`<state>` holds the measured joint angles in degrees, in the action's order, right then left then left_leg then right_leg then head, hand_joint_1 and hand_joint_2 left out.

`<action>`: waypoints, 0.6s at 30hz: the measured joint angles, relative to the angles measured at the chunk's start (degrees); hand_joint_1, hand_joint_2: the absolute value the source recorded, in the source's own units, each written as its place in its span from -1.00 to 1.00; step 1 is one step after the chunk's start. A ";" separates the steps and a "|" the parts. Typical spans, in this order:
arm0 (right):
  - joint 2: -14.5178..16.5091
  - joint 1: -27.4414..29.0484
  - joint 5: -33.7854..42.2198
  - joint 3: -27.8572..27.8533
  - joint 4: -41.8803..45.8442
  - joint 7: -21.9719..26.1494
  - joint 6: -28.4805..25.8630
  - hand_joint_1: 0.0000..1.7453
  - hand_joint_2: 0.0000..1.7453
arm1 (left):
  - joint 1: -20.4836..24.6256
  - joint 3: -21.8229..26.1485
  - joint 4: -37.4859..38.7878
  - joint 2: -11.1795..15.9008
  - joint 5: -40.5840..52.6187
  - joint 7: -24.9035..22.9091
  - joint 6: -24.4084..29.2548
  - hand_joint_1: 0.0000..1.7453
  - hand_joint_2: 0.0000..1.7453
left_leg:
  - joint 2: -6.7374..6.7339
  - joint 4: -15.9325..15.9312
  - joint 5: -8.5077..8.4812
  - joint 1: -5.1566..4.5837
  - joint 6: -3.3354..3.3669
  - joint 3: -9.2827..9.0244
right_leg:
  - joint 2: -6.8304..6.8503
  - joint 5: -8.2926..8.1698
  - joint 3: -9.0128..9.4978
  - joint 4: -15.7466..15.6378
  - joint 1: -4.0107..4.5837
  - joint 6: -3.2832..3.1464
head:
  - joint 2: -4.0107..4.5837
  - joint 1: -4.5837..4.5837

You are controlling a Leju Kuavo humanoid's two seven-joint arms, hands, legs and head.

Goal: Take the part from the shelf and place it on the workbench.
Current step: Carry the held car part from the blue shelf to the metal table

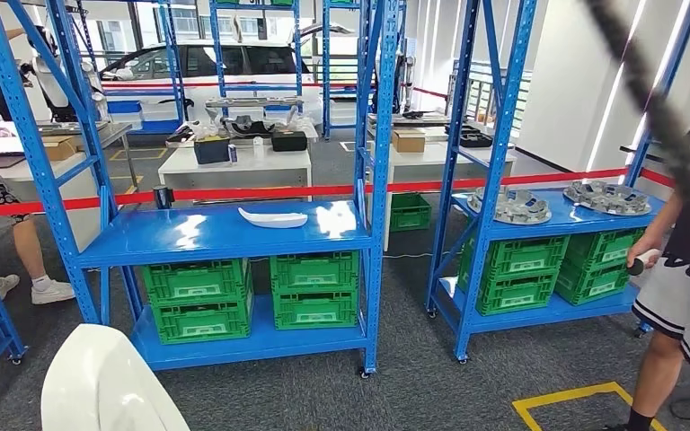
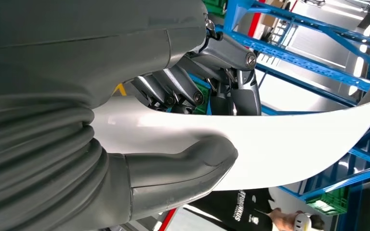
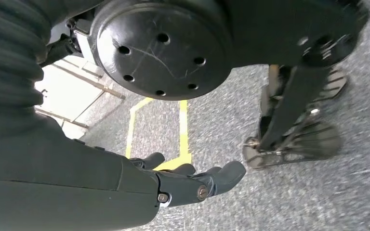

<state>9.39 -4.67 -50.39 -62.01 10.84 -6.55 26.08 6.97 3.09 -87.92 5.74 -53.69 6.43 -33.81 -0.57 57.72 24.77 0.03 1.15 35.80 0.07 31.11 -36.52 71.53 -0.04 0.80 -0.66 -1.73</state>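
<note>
**Supervisor:** Report hand status and part location.

**Operator:** I read the left hand (image 2: 192,125) as grasping the white part (image 2: 289,139). In the left wrist view the thick thumb (image 2: 192,163) presses one face of the panel and the darker fingers (image 2: 183,91) close on the opposite face, so the panel is clamped between them. In the head view, the white part appears as a rounded white edge low on the robot's left. The part is therefore off the shelf and carried by the left arm.

**Supervisor:** Right hand?

**Operator:** The right hand (image 3: 192,180) hangs over grey floor with yellow tape markings (image 3: 180,130). I see nothing in it. Its fingers lie close together and fairly straight; I cannot tell whether they are released or clenched.

**Supervisor:** Orientation of the part relative to the hand?

**Operator:** The part is a long curved shell. Its long axis runs away from the left hand, and most of its length extends beyond the grip towards a tapered end. I judge the free end will lead any placement, so it needs clearance from the blue shelf (image 1: 225,232) ahead.

**Supervisor:** Anything else on that shelf?

**Operator:** A second white curved piece (image 1: 272,217) lies on its upper deck. A person (image 1: 683,296) stands near, on the robot's right.
</note>
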 joint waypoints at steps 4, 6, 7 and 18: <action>-0.57 -0.39 -0.07 0.00 0.00 0.83 0.01 -1.00 1.00 | 0.10 0.07 -0.80 0.17 0.00 0.20 0.00 1.00 1.00 | -0.08 0.47 -2.43 -0.09 -1.10 2.21 | -0.07 1.54 10.64 -14.42 0.64 -1.20 | -0.01 0.10; -0.65 -0.42 0.19 -0.03 0.00 1.32 0.01 -1.00 1.00 | 0.15 0.16 -0.92 0.26 0.27 0.63 0.07 1.00 1.00 | -0.13 0.26 -3.46 0.10 -1.80 2.46 | 0.04 1.07 10.24 -15.37 0.72 -1.91 | 0.00 0.12; -0.66 -0.40 0.32 -0.08 0.00 1.72 0.01 -1.00 1.00 | 0.13 0.32 -1.01 0.33 0.50 0.96 0.11 1.00 1.00 | -0.03 0.55 -2.97 0.21 -2.09 2.80 | 0.17 0.40 9.78 -15.46 0.66 -2.33 | 0.01 0.10; -0.39 -0.29 1.82 -1.30 0.00 -0.62 -0.01 -1.00 1.00 | 1.49 1.47 -1.61 0.61 1.20 0.48 0.81 1.00 1.00 | 0.50 3.59 5.97 0.72 -3.25 -6.60 | 0.74 -6.98 -0.56 -13.06 0.58 -2.15 | 0.01 -0.04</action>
<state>8.99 -4.96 -48.57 -63.31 10.84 -7.17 26.08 8.46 4.56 -89.53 6.35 -52.48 6.91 -33.00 -0.07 61.32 30.74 0.75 -2.10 29.20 0.81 24.13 -37.08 58.47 0.54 -1.35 -0.65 -1.76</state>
